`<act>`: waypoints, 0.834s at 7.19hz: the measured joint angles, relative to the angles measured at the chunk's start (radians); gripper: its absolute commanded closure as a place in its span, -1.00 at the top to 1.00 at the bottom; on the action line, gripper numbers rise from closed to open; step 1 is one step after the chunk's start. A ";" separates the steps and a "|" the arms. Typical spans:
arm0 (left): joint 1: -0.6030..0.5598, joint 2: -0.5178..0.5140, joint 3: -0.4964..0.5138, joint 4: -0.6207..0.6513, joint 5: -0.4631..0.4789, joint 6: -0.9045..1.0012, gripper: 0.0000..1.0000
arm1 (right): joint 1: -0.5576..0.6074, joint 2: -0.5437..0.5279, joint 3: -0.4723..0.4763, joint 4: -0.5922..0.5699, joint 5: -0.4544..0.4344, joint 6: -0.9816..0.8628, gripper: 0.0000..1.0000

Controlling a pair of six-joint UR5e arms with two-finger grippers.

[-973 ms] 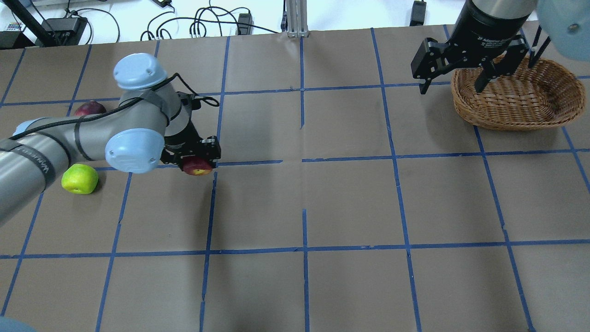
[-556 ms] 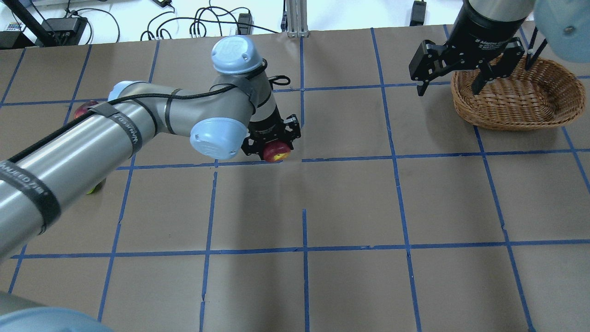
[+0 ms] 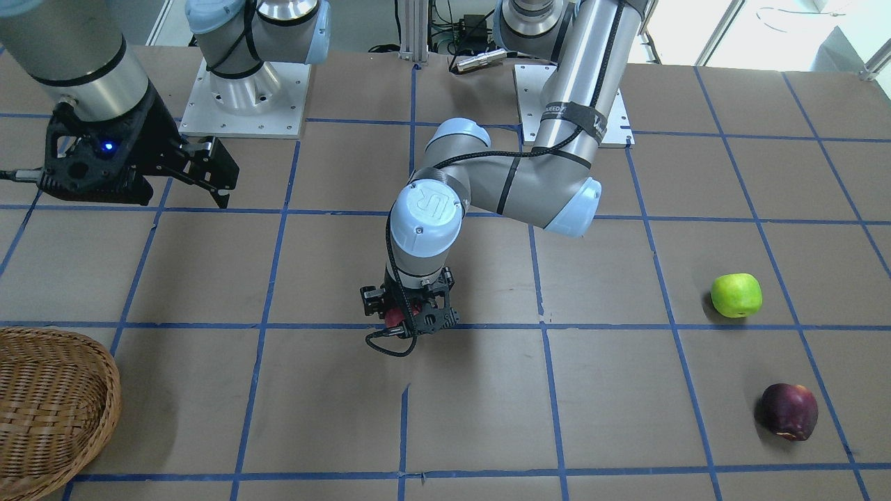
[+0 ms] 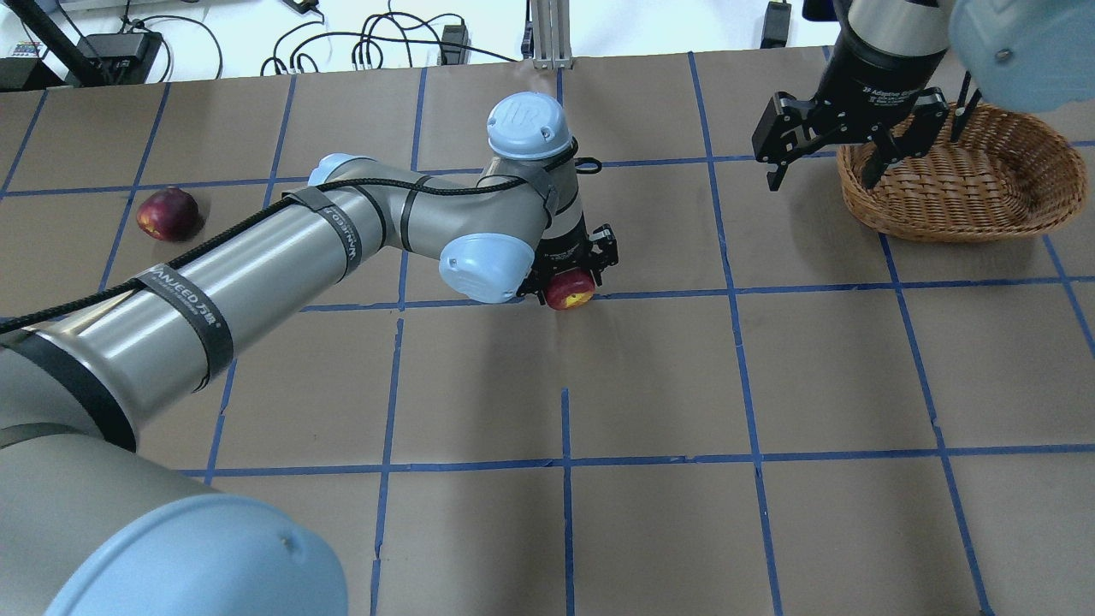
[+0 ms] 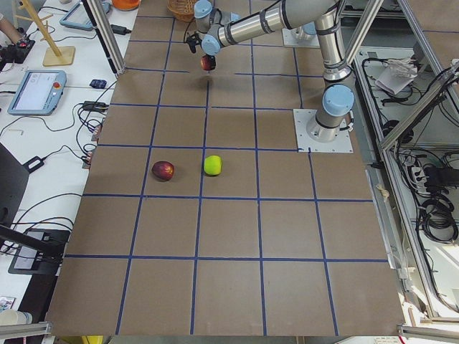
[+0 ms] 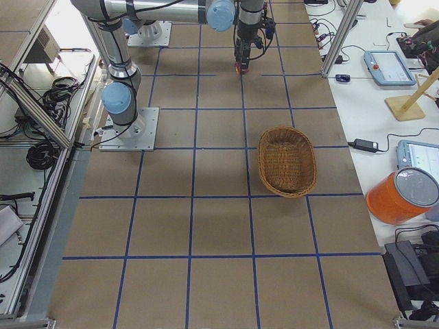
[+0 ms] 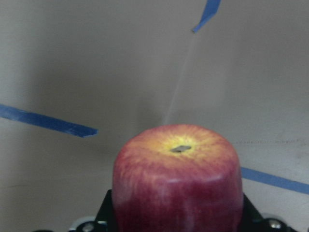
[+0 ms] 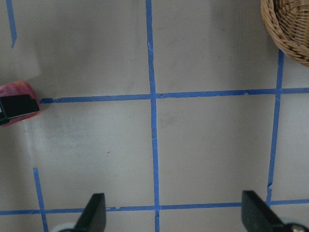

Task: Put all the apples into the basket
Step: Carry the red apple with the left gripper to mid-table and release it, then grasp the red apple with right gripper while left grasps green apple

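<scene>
My left gripper [image 4: 568, 282] is shut on the red apple [image 4: 571, 293], holding it just above the table near the middle. The wrist view shows the red apple [image 7: 177, 183] with its yellowish base facing the camera. The green apple [image 3: 736, 295] and the maroon apple [image 3: 787, 411] lie on the table on my left side; in the overhead view the maroon apple [image 4: 168, 214] shows and my left arm hides the green one. The wicker basket [image 4: 941, 205] stands at the far right with nothing showing inside. My right gripper [image 4: 823, 167] hangs open beside its left rim.
The table is brown paper with a grid of blue tape lines [image 4: 565, 462]. Cables and power bricks [image 4: 376, 47] lie beyond the far edge. The arm bases [image 3: 243, 90] are bolted at my side. Tablets and an orange container [image 6: 401, 195] sit on a side bench.
My left arm has carried the red apple rightward from the table's left part to near the middle. The right gripper drifted slightly left and stayed open.
</scene>
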 measured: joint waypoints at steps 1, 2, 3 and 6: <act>0.006 0.016 0.007 -0.009 0.000 0.025 1.00 | 0.000 0.011 0.000 -0.008 0.003 0.000 1.00; 0.030 0.046 0.012 -0.044 -0.001 0.069 1.00 | 0.000 0.023 0.000 -0.030 0.004 0.003 1.00; 0.086 0.100 0.013 -0.132 0.004 0.152 1.00 | 0.004 0.037 0.000 -0.053 0.006 0.008 1.00; 0.347 0.274 -0.012 -0.430 0.128 0.561 0.93 | 0.099 0.119 0.002 -0.172 0.038 0.028 1.00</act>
